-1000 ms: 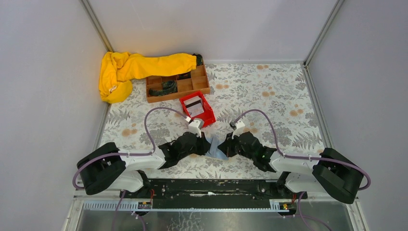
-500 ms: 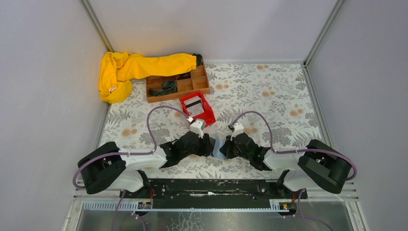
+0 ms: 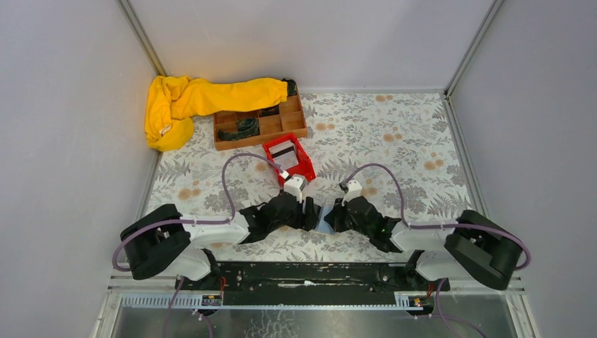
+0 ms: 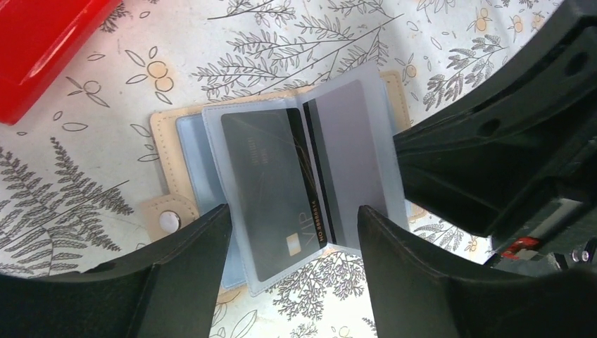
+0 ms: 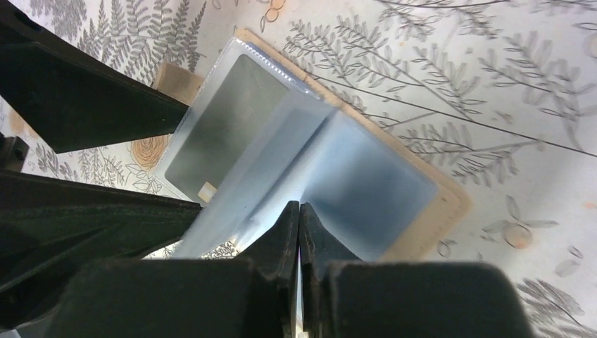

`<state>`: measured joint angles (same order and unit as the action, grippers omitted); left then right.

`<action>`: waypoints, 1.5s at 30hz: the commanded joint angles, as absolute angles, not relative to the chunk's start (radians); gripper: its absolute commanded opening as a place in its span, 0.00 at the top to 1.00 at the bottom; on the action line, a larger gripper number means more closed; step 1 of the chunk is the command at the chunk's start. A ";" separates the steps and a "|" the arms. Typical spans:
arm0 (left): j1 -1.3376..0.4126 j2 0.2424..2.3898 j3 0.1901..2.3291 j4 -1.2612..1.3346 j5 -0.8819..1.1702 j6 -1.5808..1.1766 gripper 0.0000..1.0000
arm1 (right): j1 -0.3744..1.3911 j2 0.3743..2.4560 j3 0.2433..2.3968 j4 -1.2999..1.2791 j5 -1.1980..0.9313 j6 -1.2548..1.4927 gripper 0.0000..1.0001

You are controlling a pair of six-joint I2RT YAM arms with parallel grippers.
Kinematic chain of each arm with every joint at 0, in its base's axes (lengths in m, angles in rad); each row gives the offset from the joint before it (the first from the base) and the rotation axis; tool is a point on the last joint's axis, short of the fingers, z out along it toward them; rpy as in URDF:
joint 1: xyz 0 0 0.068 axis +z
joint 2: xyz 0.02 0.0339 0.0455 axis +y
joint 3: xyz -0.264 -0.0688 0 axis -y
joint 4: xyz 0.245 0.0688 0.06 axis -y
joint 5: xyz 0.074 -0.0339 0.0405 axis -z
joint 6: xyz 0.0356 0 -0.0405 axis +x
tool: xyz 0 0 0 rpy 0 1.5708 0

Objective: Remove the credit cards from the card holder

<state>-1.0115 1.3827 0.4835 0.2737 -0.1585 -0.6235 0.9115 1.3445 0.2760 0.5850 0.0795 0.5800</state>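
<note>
The card holder (image 4: 163,134) lies open on the flowered table, its tan edge framing slate-blue clear sleeves. One sleeve holds a dark grey credit card (image 4: 271,183) marked VIP. Beside it is a paler card (image 4: 352,155) with a black stripe. My left gripper (image 4: 293,218) is open, one finger on each side of that sleeve's near end, and grips nothing. My right gripper (image 5: 300,208) is shut on nothing, its tips behind a lifted clear sleeve leaf of the card holder (image 5: 380,183); the grey card (image 5: 218,141) lies just beyond. In the top view the two grippers (image 3: 315,215) (image 3: 331,215) almost meet over the holder.
A red bin (image 3: 288,159) stands just beyond the left gripper, and its corner (image 4: 42,49) shows in the left wrist view. Farther back are a brown wooden compartment tray (image 3: 259,123) and a yellow cloth (image 3: 190,102). Grey walls enclose the table.
My left gripper has opened and shifted right toward the holder. The right arm has drawn in slightly to the left, its jaws still shut. The holder is now mostly hidden in the top view.
</note>
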 commanded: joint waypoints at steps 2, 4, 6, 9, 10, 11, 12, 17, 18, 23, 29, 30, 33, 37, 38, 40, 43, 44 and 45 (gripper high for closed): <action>-1.032 1.422 0.529 0.259 -0.182 -0.592 0.23 | 0.899 1.164 0.237 0.501 0.208 0.589 0.86; -1.036 1.434 0.539 0.255 -0.192 -0.592 0.21 | 0.899 1.111 0.236 0.459 0.236 0.582 0.75; -1.037 1.444 0.546 0.252 -0.199 -0.591 0.19 | 0.899 1.064 0.234 0.431 0.263 0.583 0.65; -1.040 1.451 0.548 0.251 -0.203 -0.592 0.16 | 0.900 1.011 0.227 0.419 0.284 0.578 0.62; -1.041 1.453 0.547 0.251 -0.205 -0.592 0.15 | 0.899 1.007 0.230 0.420 0.283 0.570 0.62; -1.041 1.453 0.546 0.252 -0.208 -0.593 0.14 | 0.900 1.013 0.237 0.412 0.282 0.565 0.61; -1.041 1.453 0.545 0.251 -0.210 -0.592 0.14 | 0.900 1.023 0.248 0.406 0.276 0.560 0.61; -1.048 1.452 0.546 0.242 -0.222 -0.581 0.14 | 0.900 1.046 0.281 0.424 0.240 0.551 0.62; -1.049 1.452 0.546 0.242 -0.226 -0.578 0.14 | 0.900 1.040 0.282 0.428 0.239 0.550 0.62; -1.050 1.471 0.551 0.244 -0.246 -0.576 0.14 | 0.902 0.873 0.216 0.461 0.320 0.555 0.69; -1.052 1.503 0.554 0.273 -0.242 -0.582 0.15 | 0.902 0.779 0.249 0.336 0.313 0.527 0.68; -1.053 1.505 0.553 0.276 -0.248 -0.588 0.16 | 0.902 0.795 0.249 0.346 0.292 0.532 0.68; -1.053 1.494 0.537 0.286 -0.283 -0.620 0.21 | 0.901 0.892 0.248 0.402 0.216 0.555 0.72; -1.053 1.431 0.495 0.276 -0.354 -0.664 0.41 | 0.901 1.025 0.196 0.610 0.128 0.645 0.97; -1.053 1.407 0.480 0.274 -0.368 -0.675 0.50 | 0.901 1.047 0.182 0.649 0.120 0.667 1.00; -1.053 1.354 0.452 0.263 -0.398 -0.685 0.68 | 0.901 1.090 0.177 0.686 0.094 0.684 1.00; -1.053 1.274 0.419 0.246 -0.435 -0.684 0.79 | 0.902 1.156 0.193 0.725 0.018 0.693 1.00; -1.052 1.256 0.410 0.247 -0.441 -0.678 0.82 | 0.902 1.182 0.195 0.745 -0.021 0.702 1.00; -1.053 1.244 0.404 0.248 -0.445 -0.675 0.85 | 0.903 1.205 0.195 0.768 -0.044 0.712 1.00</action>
